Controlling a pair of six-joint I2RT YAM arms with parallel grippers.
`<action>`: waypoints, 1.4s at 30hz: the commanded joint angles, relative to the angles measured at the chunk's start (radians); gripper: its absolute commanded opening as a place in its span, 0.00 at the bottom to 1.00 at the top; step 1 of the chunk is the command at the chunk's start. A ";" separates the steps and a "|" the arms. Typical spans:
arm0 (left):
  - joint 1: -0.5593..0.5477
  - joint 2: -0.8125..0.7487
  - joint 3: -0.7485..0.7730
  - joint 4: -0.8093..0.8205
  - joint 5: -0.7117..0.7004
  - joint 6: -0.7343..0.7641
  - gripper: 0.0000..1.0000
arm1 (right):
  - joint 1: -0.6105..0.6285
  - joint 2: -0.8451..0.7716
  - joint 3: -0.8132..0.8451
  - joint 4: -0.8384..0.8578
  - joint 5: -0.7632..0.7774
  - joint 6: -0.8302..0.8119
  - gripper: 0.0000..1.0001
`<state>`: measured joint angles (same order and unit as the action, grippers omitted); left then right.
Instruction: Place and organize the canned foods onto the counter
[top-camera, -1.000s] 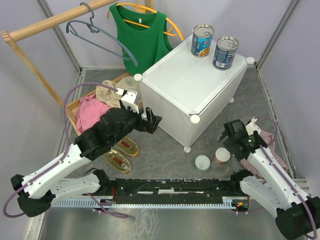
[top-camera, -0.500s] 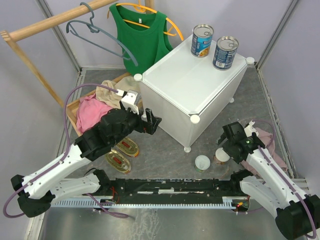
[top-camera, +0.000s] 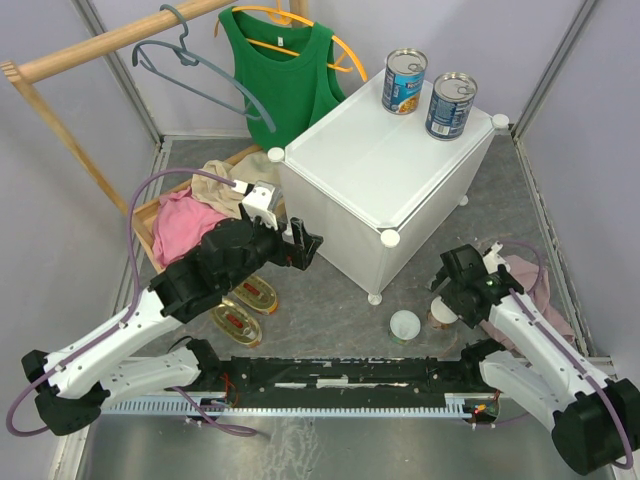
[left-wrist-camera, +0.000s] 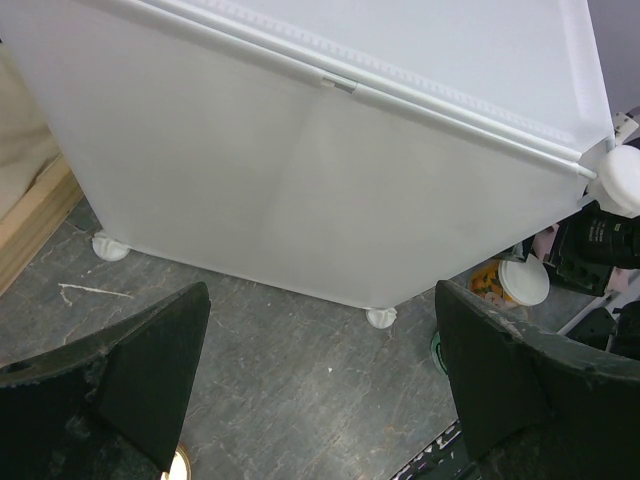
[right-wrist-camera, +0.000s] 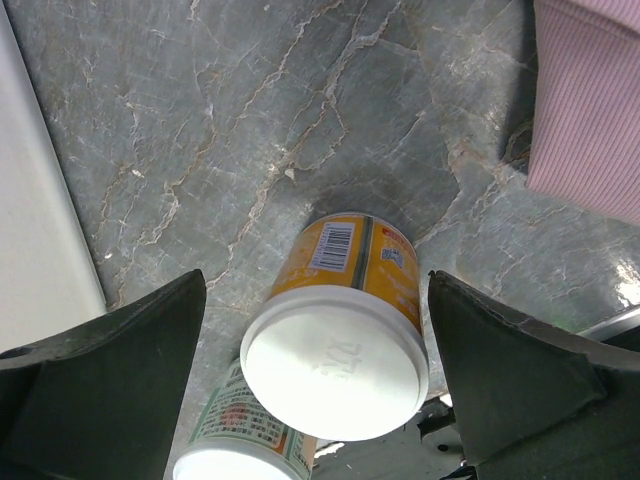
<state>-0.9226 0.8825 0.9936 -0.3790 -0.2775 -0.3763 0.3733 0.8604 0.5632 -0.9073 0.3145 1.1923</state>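
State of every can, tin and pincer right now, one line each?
tall blue-label cans: upright on the counter top
orange-label small can: upright on the table, lid on, under right pincer, ungripped
second small can: upright on the table, lid on
oval tins: flat on the table
left pincer: open, empty
right pincer: open, empty

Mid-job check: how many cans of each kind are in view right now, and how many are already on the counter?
Tall blue-label cans: 2, both upright on the counter
Small white-lidded cans: 2, both off the counter
Flat oval gold tins: 2, both off the counter
Total: 6 cans, 2 placed, 4 left
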 joint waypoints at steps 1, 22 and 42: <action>-0.002 -0.009 0.008 0.054 0.013 -0.024 0.99 | 0.007 0.020 0.003 0.034 0.013 0.006 1.00; -0.003 -0.052 -0.020 0.046 0.018 -0.038 0.99 | 0.019 -0.094 -0.060 0.045 0.011 0.006 0.44; -0.003 -0.050 -0.034 0.055 0.024 -0.050 0.99 | 0.021 -0.157 0.091 -0.040 0.015 -0.054 0.15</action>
<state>-0.9226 0.8391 0.9611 -0.3779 -0.2596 -0.3904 0.3908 0.7143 0.5819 -0.9520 0.3161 1.1549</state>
